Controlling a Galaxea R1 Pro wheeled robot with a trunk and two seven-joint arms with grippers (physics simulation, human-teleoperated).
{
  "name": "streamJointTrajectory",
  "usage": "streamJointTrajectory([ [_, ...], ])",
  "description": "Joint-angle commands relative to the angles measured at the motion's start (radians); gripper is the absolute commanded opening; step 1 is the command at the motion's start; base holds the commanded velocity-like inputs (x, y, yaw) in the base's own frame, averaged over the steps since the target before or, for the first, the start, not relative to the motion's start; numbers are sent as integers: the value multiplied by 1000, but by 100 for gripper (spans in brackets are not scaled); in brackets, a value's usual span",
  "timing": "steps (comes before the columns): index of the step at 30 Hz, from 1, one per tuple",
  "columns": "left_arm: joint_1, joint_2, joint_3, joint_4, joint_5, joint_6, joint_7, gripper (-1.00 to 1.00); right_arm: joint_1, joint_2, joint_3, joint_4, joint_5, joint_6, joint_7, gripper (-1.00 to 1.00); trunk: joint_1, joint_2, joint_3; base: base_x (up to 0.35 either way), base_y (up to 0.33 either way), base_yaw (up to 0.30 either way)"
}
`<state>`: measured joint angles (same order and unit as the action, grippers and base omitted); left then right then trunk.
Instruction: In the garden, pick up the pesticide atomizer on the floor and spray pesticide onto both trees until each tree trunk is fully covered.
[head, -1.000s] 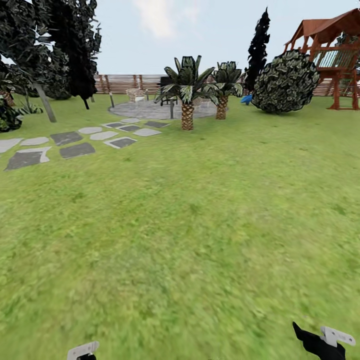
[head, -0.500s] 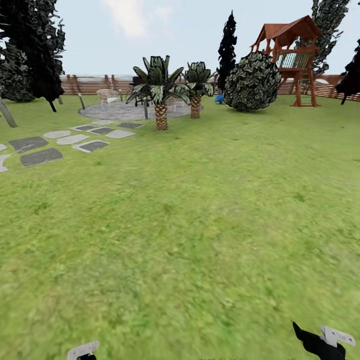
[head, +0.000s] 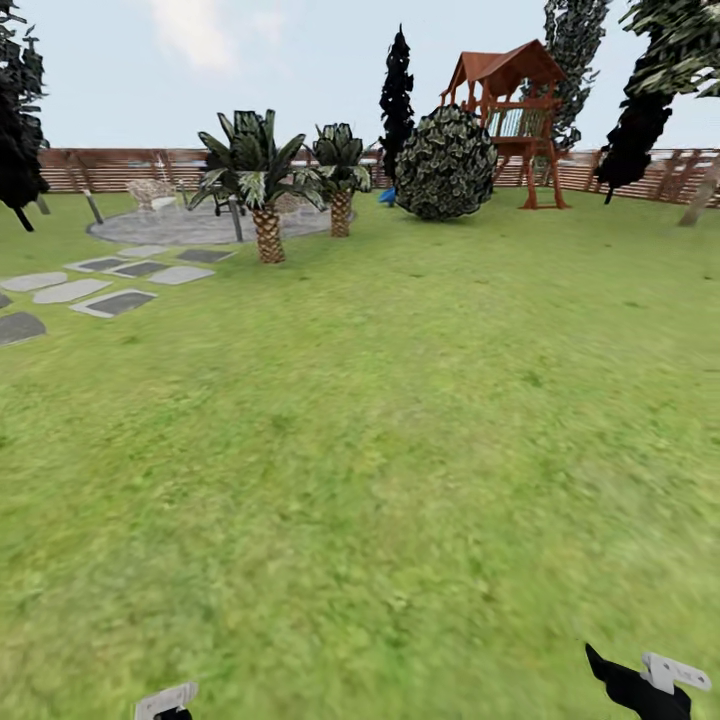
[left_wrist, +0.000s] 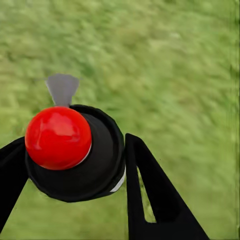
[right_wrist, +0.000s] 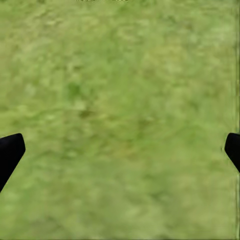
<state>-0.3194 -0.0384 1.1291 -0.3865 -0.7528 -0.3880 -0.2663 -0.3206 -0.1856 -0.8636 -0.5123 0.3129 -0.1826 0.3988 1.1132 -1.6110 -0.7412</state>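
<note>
While the left end effector (left_wrist: 75, 165) pinches the pesticide atomizer (left_wrist: 75, 155), red top toward the wrist camera, the right end effector (right_wrist: 120, 150) is spread wide over bare grass. Beyond them the lawn (head: 400, 420) runs to the palms (head: 265, 190), the stone slabs (head: 110, 290) and the fence (head: 100, 170). Over the last second the whole head view has slid leftward, so the camera is turning right; a leaning trunk (head: 698, 200) now shows at the far right edge, probably the spraying target.

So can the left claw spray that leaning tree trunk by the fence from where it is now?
Probably not. The left claw holds the atomizer, but the leaning trunk stands far across the lawn at the fence.
</note>
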Motion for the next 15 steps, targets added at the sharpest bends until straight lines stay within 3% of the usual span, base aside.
streamJointTrajectory([
  [1, 0, 0, 0, 0, 0, 0, 1, -100, 0, 0, 0, 0, 0, 0, 0, 100, 0, 0, 0, 90, -276, -267],
  [15, 0, 0, 0, 0, 0, 0, 1, -100, 0, 0, 0, 0, 0, 0, 0, 100, 0, 0, 0, 90, -276, -267],
])
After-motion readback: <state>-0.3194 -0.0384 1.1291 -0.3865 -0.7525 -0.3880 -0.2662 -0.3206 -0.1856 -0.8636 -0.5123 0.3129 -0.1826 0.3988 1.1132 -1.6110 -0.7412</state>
